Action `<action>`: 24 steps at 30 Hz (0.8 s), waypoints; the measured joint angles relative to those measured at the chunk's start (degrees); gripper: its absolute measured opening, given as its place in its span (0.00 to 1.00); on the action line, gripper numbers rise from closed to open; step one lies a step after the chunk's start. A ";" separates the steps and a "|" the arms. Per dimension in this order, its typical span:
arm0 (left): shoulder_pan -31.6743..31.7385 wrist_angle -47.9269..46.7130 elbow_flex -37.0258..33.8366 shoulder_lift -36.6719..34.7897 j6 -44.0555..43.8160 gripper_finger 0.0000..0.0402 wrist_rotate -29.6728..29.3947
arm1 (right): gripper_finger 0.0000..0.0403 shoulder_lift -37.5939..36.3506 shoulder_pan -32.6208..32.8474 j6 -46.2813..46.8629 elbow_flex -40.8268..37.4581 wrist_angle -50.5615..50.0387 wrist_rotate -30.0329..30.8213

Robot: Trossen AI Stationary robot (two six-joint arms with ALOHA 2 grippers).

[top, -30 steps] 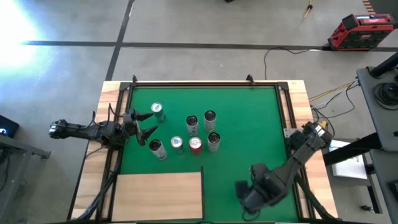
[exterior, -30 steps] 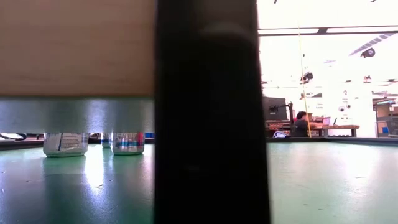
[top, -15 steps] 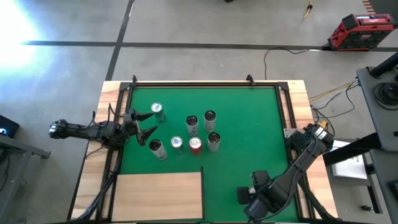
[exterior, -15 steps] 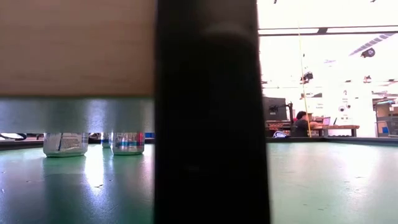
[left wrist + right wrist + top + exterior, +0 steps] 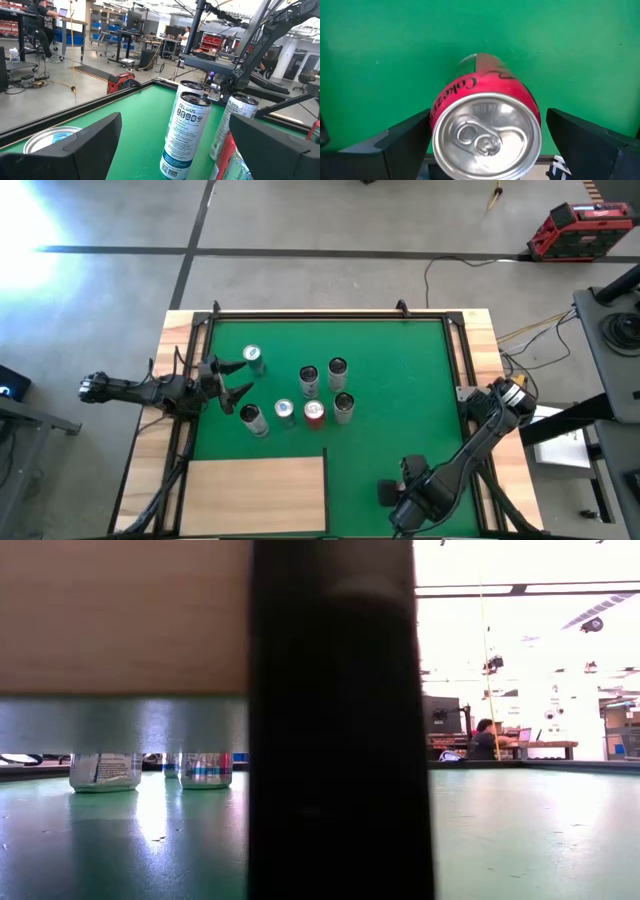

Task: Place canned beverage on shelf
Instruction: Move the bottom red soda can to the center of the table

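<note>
Gripping a red can (image 5: 485, 130), right gripper (image 5: 392, 492) sits beside the shelf (image 5: 255, 493); left gripper (image 5: 234, 380) gapes wide, empty; low view mostly blocked.

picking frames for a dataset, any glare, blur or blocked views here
High view: a white glare patch washes out the floor's top-left corner. Low view: a dark post and the blurred shelf block most of it; bright windows blow out the background. Right wrist view: the red can is sharp.

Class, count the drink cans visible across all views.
8: seven cans cluster on the green mat by the left gripper; a red cola can sits between the right gripper's jaws.
</note>
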 joint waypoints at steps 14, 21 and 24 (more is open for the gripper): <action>-0.02 0.00 0.00 0.00 0.00 0.88 -0.01 | 0.74 0.00 -0.13 5.19 -1.86 3.01 0.76; 0.00 0.00 0.01 0.00 0.00 0.88 -0.01 | 0.74 -0.08 -3.14 4.47 -1.73 -1.42 2.57; -0.01 0.00 0.00 0.00 0.00 0.88 0.00 | 0.74 -0.28 -6.61 2.45 -1.73 -4.37 2.92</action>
